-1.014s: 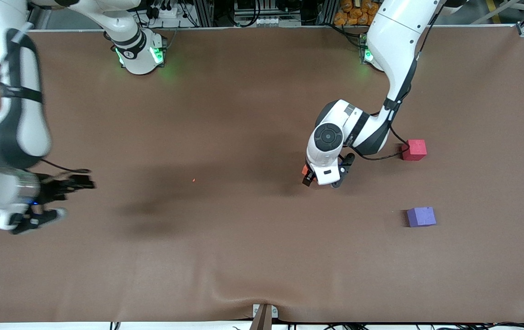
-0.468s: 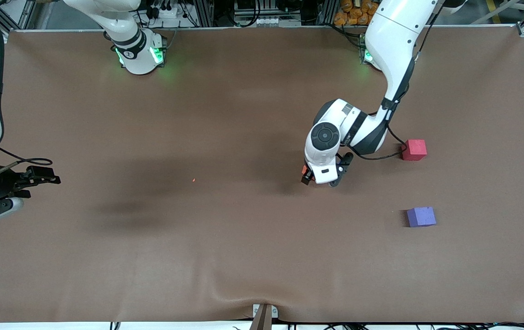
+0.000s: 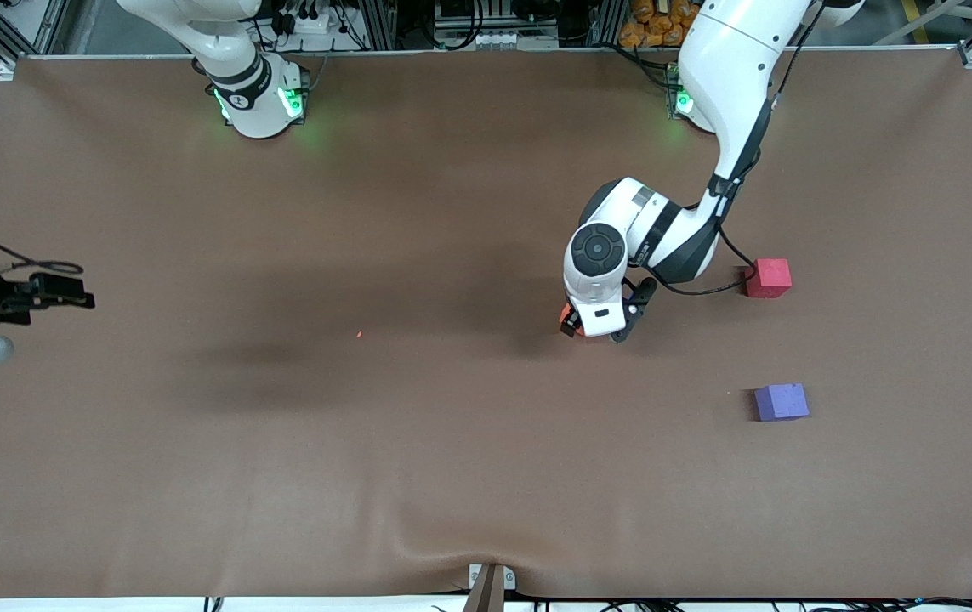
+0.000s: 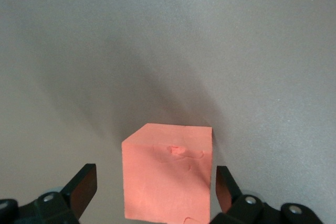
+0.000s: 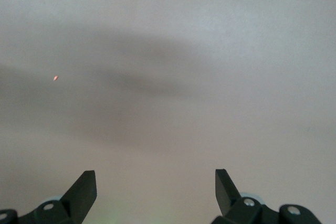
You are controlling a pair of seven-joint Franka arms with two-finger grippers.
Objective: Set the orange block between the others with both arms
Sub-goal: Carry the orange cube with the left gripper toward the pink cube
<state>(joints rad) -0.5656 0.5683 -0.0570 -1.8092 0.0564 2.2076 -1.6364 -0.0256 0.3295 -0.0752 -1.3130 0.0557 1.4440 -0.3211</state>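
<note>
While wrist hides most, orange block (image 3: pixel 566 318) sits between open left gripper (image 4: pixel 152 184) fingers.

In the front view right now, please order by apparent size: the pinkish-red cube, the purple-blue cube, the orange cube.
1. Purple-blue matte cube and pinkish-red matte cube: they look alike, so no ranking between them.
2. Orange matte cube: shows smallest, but only a sliver appears under the left gripper, so its true size is unsure here.

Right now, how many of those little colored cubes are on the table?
3. The orange block sits between the left gripper's open jaws. The pinkish-red cube lies toward the left arm's end, and the purple-blue cube lies nearer the front camera than it.
</note>
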